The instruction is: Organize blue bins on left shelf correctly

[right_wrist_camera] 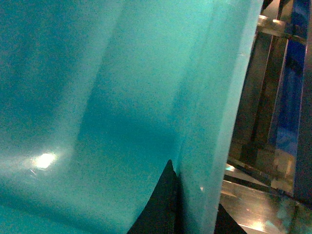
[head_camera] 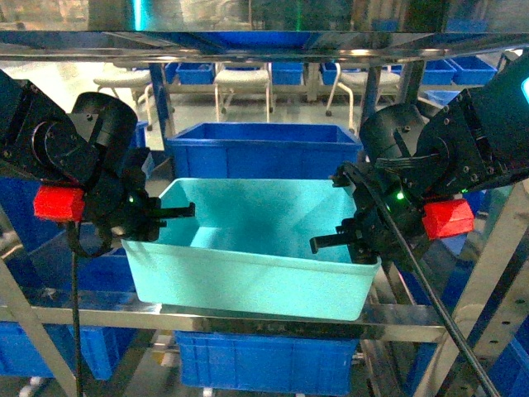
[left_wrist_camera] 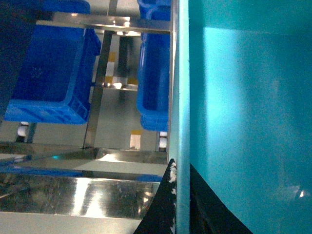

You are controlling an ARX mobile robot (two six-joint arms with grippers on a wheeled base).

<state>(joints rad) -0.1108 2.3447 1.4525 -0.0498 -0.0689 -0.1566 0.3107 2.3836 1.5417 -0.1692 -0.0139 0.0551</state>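
A light turquoise blue bin hangs between my two grippers, its bottom just above the front steel beam of the left shelf. My left gripper is shut on the bin's left wall. In the left wrist view the thin rim runs between the black fingers of that gripper. My right gripper is shut on the bin's right wall. In the right wrist view that wall sits between the two dark fingertips of the right gripper. The bin looks empty and glossy inside.
A darker royal-blue bin stands right behind the turquoise one, another sits on the tier below, and more are at the left. An upper shelf beam runs overhead. A slanted upright rises at the right. White stools stand far behind.
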